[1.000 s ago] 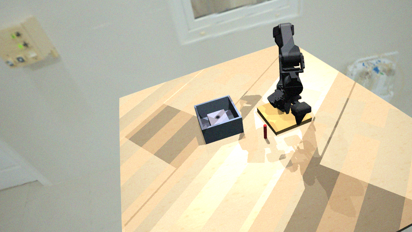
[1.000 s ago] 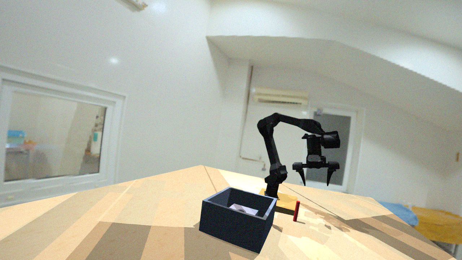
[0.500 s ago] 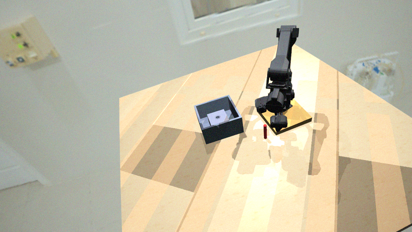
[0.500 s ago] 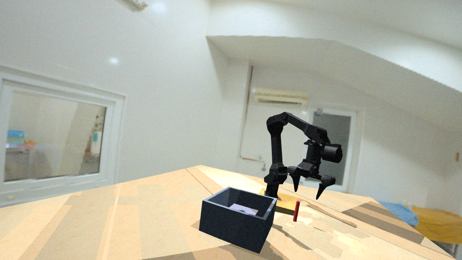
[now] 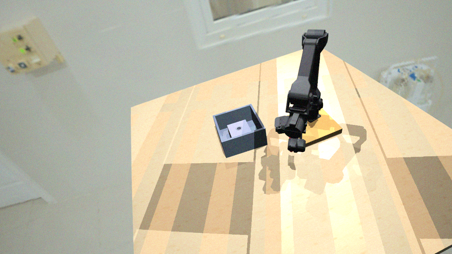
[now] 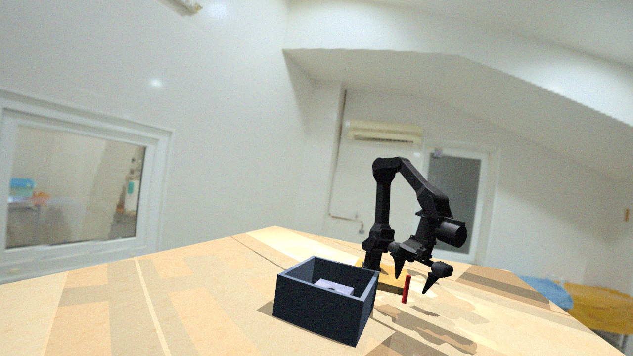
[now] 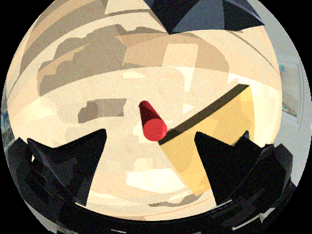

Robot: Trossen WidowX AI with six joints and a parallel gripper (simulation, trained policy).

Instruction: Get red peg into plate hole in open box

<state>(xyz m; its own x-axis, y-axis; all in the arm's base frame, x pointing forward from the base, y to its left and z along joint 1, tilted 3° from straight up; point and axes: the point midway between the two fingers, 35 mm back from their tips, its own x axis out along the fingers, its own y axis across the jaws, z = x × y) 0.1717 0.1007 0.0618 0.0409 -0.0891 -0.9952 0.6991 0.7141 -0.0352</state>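
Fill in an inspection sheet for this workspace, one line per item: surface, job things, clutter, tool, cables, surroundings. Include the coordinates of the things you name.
Surface: wood-toned table (image 5: 195, 195) (image 6: 110, 305) with patches of light and shadow.
Red peg: red peg (image 6: 405, 289) (image 7: 155, 129) stands upright on the table, outside the box.
Box: open dark box (image 5: 239, 145) (image 6: 316, 309) (image 7: 201, 16), upright on the table.
Plate: pale plate (image 5: 233, 129) (image 6: 338, 287) at the box bottom; its hole shows no peg.
Clutter: nothing seen.
Tool: tool (image 6: 410, 285) (image 7: 151, 135) open above the peg, nothing between its fingers.
Arm base: yellow base board (image 5: 328, 127) (image 6: 389, 284) (image 7: 224, 120) beside the peg.
Cables: nothing seen on the table or arm.
Surroundings: pale walls, a window (image 6: 70, 186), a wall air conditioner (image 6: 384, 131).

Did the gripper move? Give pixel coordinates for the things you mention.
Yes. In the outside view the gripper (image 5: 288, 141) (image 6: 410, 285) (image 7: 151, 135) came down, closer to the red peg (image 6: 405, 289) (image 7: 155, 130), which stands on the table.
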